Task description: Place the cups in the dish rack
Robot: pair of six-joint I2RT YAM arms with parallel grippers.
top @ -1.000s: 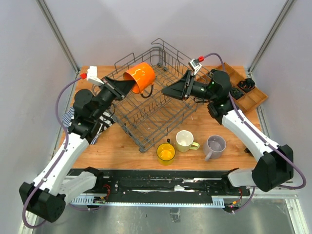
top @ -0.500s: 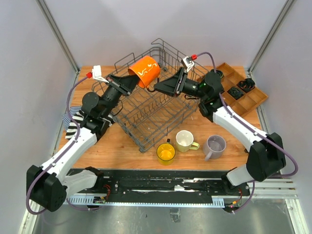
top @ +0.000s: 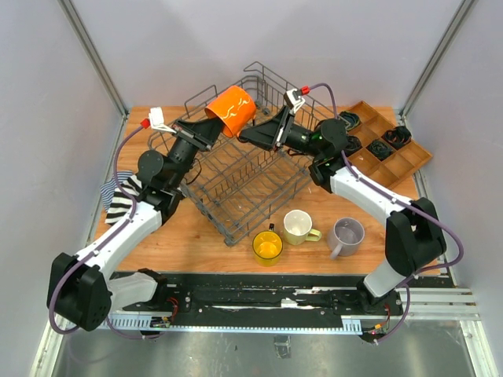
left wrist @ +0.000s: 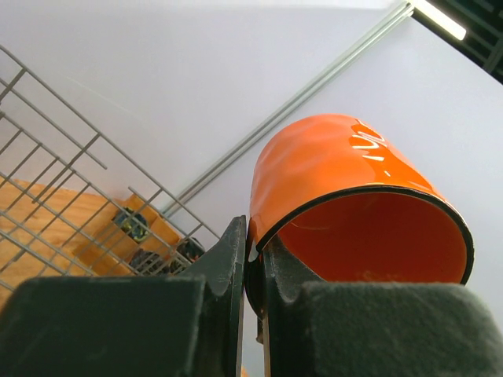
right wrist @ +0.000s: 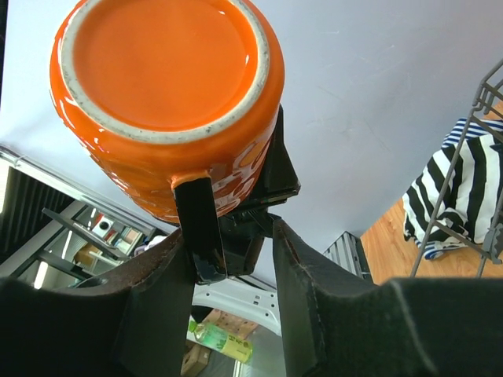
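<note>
Since a second ago the right arm has swung in toward the left one, and its right gripper (top: 245, 135) now sits just beside the raised orange mug (top: 230, 111). Its jaws are apart, with the mug's dark handle (right wrist: 200, 228) between them. The handle touches one finger, and a gap shows on the other side, so it is not yet pinched. The left gripper (left wrist: 253, 243) is clamped on the mug's rim, one finger inside and one outside, holding it tilted with the base pointing toward the right arm.

The mug looks like glazed ceramic — stiff, slick, and likely to chip if it knocks the wire. The rim wall and the handle are the sound places to hold it, and the handle gives better control of tilt.

The mug hangs above the far-left corner of the dish rack (top: 236, 184), clear of the tines. On the counter (top: 196, 236), near the rack's front, stand the yellow mug (top: 267, 246), cream mug (top: 299, 226) and lavender mug (top: 346, 234) — still unloaded.
</note>
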